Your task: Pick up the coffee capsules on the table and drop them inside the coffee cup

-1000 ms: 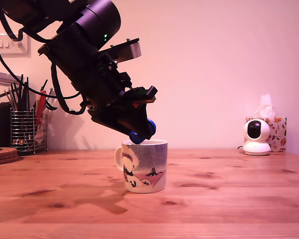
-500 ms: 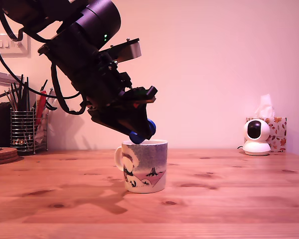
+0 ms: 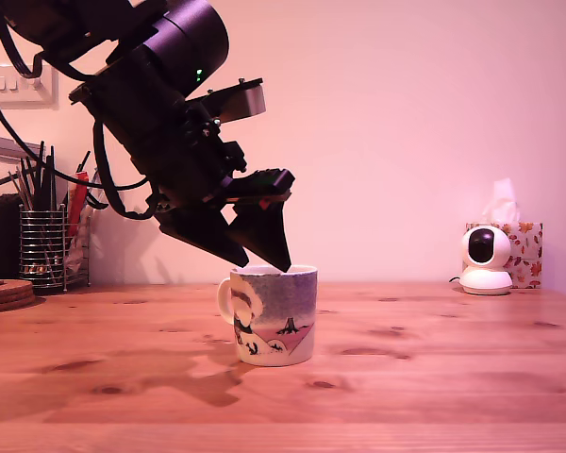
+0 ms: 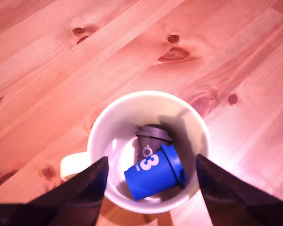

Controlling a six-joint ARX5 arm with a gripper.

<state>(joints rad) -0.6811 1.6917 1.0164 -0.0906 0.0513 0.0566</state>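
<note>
- Blue capsule (image 4: 153,176) inside the coffee cup (image 4: 108,117), on its side, long axis tilted across the cup floor.
- Dark capsule (image 4: 152,136) beside it, touching.
- Gripper (image 3: 264,258) spread wide, empty, above the rim.

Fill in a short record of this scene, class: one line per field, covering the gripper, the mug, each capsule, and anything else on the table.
gripper: black two-fingered gripper open, empty, right above the mug's mouth
mug: cream-white ceramic mug with painted scene upright on the pine table
blue capsule: bright blue tapered capsule lying on its side inside the mug
dark capsule: blackish-brown capsule inside the mug, partly under the blue one
background: wire pen holder, white camera, tissue box
</note>
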